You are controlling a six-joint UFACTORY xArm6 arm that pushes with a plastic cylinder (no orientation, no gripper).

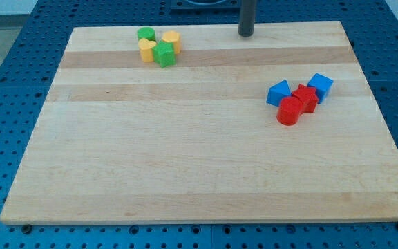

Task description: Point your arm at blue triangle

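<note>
Lying at the view's right, the blue triangle (278, 93) is seen well apart from my tip (246, 34), which is set down near the top edge of the wooden board (185, 166), a little right of centre; the triangle is placed below the tip and to its right, with bare wood between them; nothing is touched or held by the tip. The rod is held upright, its upper part cut off by the view's top, so the rest of the arm cannot be judged. The triangle is found at the left end of a tight cluster; a red block (305, 97) is pressed just beside it, a red cylinder (289, 111) is seen just below, and a blue cube (320, 86) is set at the cluster's upper right. At the view's upper left a second group is gathered: a green cylinder (146, 33), a yellow cylinder (171, 39), a yellow block (146, 50) and a green block (164, 53), all close together and well apart from the tip.
</note>
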